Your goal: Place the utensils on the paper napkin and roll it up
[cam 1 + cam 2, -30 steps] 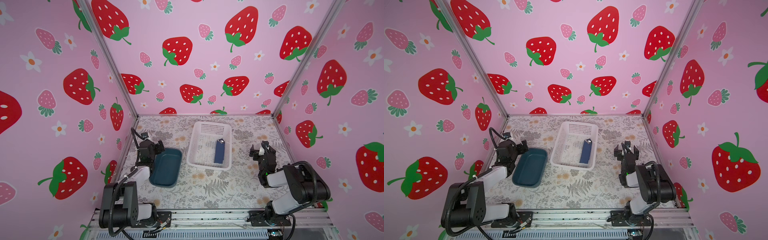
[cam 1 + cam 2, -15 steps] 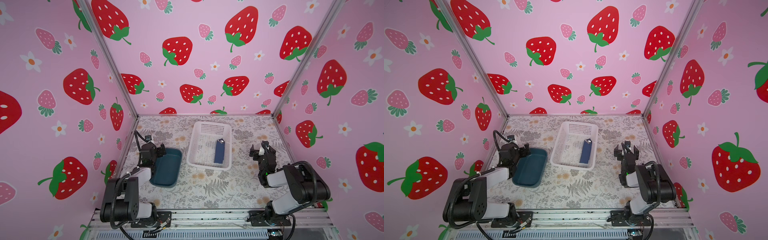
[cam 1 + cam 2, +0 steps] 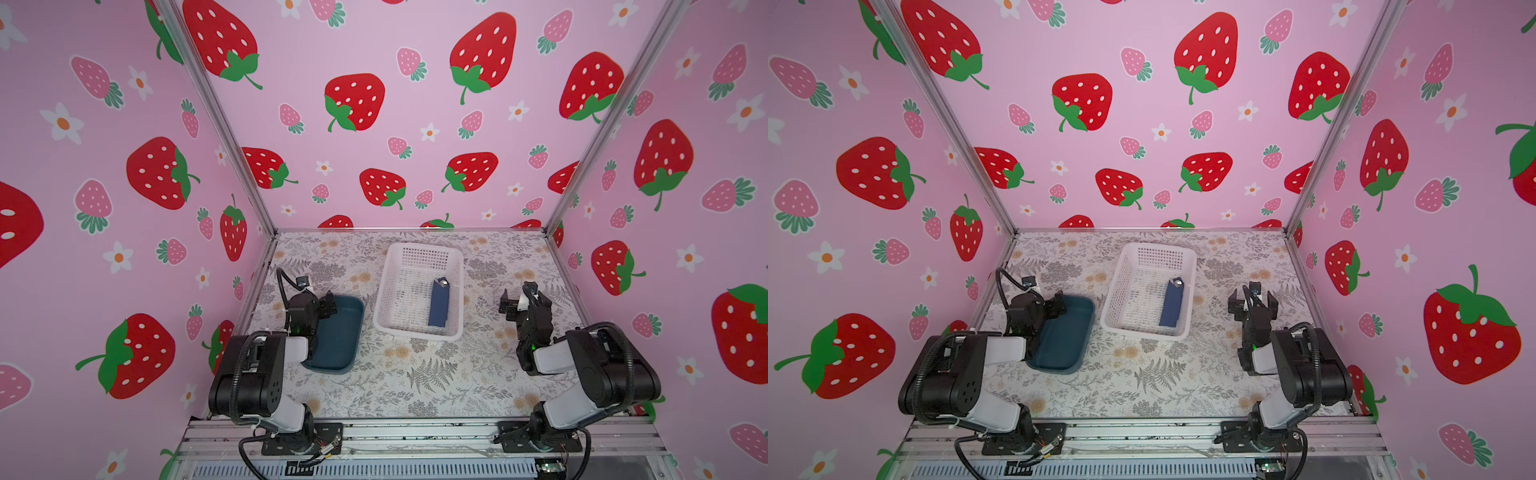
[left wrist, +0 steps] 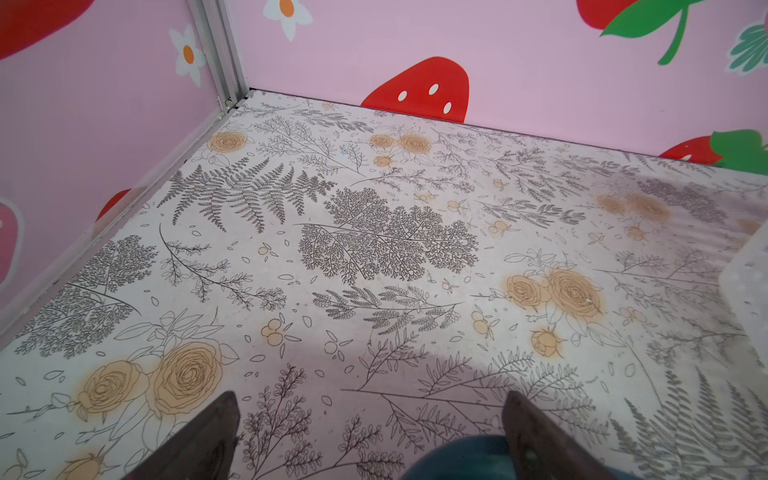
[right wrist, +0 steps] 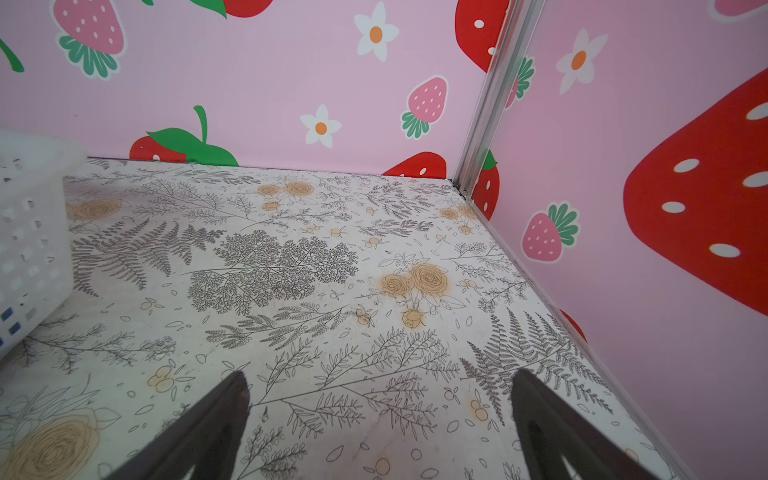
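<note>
The paper napkin point(image 3: 439, 303) point(image 3: 1172, 305) lies as a dark navy roll inside the white basket, along its right wall. A shiny silver tip of the utensils point(image 3: 444, 284) point(image 3: 1177, 283) pokes out of the roll's far end; the rest of them is hidden. My left gripper point(image 3: 326, 304) point(image 3: 1057, 306) point(image 4: 370, 399) hangs open and empty over the far left corner of the teal tray. My right gripper point(image 3: 519, 299) point(image 3: 1253, 301) point(image 5: 380, 378) stands open and empty above the floral table, right of the basket.
The white perforated basket point(image 3: 386, 291) point(image 3: 1115, 291) point(image 5: 29, 232) sits mid-table toward the back. The teal tray point(image 3: 336, 340) point(image 3: 1065, 340) point(image 4: 457, 457) lies to its left. Pink strawberry walls close in the left, right and back.
The left arm has lowered a little, and its gripper has shifted slightly right over the teal tray's corner. The right arm has not moved.
</note>
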You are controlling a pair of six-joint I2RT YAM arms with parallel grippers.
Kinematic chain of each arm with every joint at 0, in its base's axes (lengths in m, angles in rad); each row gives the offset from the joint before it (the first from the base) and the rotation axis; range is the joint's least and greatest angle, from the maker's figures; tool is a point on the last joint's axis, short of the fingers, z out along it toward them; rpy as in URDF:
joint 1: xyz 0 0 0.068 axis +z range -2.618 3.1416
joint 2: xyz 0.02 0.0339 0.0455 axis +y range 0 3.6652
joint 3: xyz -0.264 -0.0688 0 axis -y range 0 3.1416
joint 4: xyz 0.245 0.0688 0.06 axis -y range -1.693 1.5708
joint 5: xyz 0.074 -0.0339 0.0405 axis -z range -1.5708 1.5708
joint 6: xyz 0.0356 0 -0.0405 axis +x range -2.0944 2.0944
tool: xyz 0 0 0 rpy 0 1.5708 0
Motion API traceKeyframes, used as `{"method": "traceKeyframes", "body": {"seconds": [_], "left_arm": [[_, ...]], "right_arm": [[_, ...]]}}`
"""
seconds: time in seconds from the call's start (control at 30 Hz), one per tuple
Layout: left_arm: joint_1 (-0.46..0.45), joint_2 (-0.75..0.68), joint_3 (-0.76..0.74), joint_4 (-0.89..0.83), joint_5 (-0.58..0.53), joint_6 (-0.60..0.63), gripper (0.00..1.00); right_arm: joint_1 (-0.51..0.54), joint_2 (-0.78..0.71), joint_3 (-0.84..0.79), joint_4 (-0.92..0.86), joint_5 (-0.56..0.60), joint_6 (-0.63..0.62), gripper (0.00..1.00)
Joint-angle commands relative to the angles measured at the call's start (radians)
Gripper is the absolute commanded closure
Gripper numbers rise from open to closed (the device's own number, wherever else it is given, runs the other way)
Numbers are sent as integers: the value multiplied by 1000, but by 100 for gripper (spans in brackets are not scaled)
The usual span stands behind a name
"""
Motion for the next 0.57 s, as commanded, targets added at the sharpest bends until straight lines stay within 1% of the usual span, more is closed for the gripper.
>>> {"method": "traceKeyframes", "body": {"seconds": [0.0,0.03,0.1,0.3,0.37,0.53], "left_arm": [[-6,7,34,-32,5,45,1],[-7,10,40,-43,32,55,1],[-8,11,46,-51,52,63,1],[-8,11,46,-50,52,64,1],[-8,12,46,-49,52,65,1],[-8,12,46,-51,52,64,1]], "right_arm": [[-7,3,6,19,14,6,0],[-7,3,6,19,14,7,0],[-7,3,5,19,15,6,0],[-8,6,11,12,12,8,0],[-19,7,15,3,-18,14,0],[-22,3,14,-3,-23,13,0]]}}
